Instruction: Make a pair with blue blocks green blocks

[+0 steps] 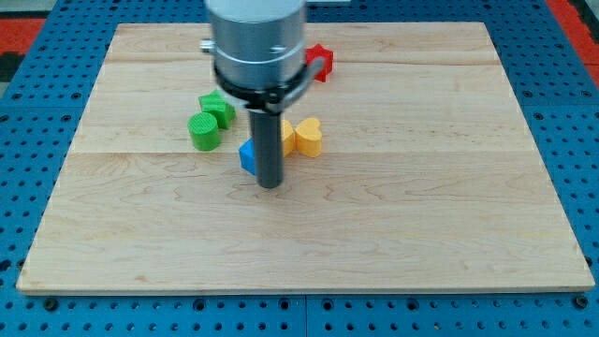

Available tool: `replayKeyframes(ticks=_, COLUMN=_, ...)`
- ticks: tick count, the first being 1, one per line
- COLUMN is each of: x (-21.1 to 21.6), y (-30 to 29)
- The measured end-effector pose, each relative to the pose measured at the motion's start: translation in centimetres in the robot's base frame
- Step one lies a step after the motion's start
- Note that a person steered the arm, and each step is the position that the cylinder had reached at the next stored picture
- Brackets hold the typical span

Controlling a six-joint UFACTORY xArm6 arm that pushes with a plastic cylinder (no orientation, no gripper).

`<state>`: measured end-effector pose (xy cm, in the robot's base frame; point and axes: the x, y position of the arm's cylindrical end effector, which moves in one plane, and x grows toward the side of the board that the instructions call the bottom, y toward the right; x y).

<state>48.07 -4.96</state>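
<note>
My tip rests on the wooden board just right of a blue block, touching or nearly touching it; the rod hides most of that block. Two green blocks lie to the upper left: a round one and a more angular one touching it behind. A yellow heart-shaped block sits just right of the rod. A red block lies near the view's top, partly hidden by the arm's body. No second blue block shows.
The board sits on a blue perforated table. The arm's grey cylindrical body covers the top centre of the view and may hide things behind it.
</note>
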Motion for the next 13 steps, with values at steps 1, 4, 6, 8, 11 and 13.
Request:
replayKeyframes(ticks=1, x=-4.7, y=-2.2)
replayKeyframes(ticks=4, x=-7.9, y=-5.6)
replayKeyframes(ticks=6, x=-8.9, y=-3.8)
replayKeyframes(ticks=8, x=-14.8, y=-1.3)
replayKeyframes(ticks=11, x=-15.3, y=-3.0)
replayKeyframes(ticks=13, x=-15.3, y=-3.0)
